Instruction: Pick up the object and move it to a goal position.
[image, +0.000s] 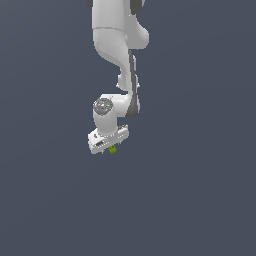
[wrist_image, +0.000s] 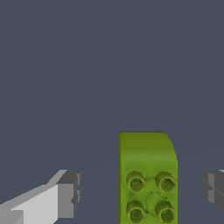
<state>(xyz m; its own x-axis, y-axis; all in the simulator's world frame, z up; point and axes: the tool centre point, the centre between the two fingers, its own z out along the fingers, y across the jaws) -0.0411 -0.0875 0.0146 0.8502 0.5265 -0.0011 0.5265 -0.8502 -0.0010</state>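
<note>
The object (wrist_image: 148, 175) is a lime-green block with several round studs on top. In the wrist view it lies between my two grey fingertips (wrist_image: 70, 192), with a clear gap on each side. My gripper (wrist_image: 142, 192) is open around it and touches it on neither side. In the exterior view the white gripper (image: 109, 144) hangs low from the arm. The object (image: 113, 149) shows as a tiny green patch just under its lower edge. Most of the block is hidden there by the hand.
The white arm (image: 117, 45) comes down from the top of the exterior view. A plain dark grey-blue surface (image: 200, 200) fills everything around it. No other object or marker shows in either view.
</note>
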